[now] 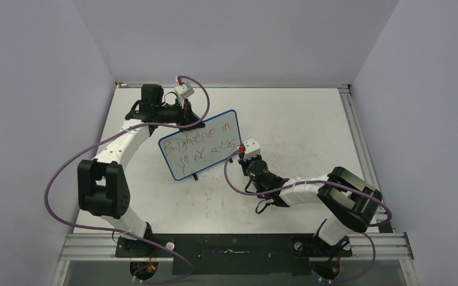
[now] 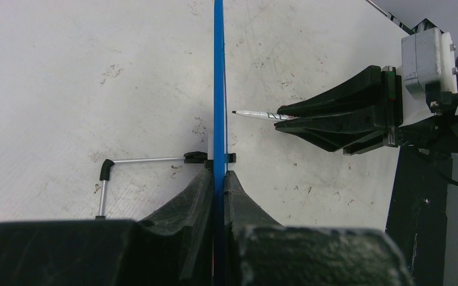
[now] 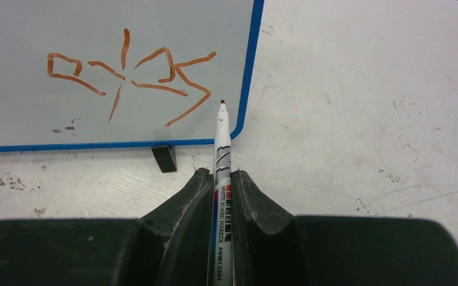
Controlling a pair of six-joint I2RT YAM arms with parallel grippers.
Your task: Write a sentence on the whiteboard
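The whiteboard [image 1: 185, 169] stands upright on the bench [image 1: 298, 119], on small black feet [image 3: 165, 158]. The left arm [image 1: 125, 143] steadies it: in the left wrist view its jaws are pressed onto the blue frame from both sides, pinching the board's top edge above the middle of the first line. The sentence [image 1: 200, 143] covers the board's face in two red lines, and the last word [image 3: 131, 77] ends close to the board's lower right corner. The right arm [image 1: 298, 190] works on that written face. Its jaws are clamped on the barrel of a marker [image 3: 222, 155], leaving the front part of the pen sticking out past them. The marker's long axis runs nearly square to the board's face, and its tip [image 2: 234, 112] points at the bare strip between the last stroke and the frame. Seen edge-on from the left wrist, the tip sits just beside the face, with a thin sliver of bench showing between them, so it looks lifted off rather than pressing. There is little room left on the second line beside the frame. Any further stroke would probably need a short push straight along the pen's axis, while the left jaws brace the board from tipping away.
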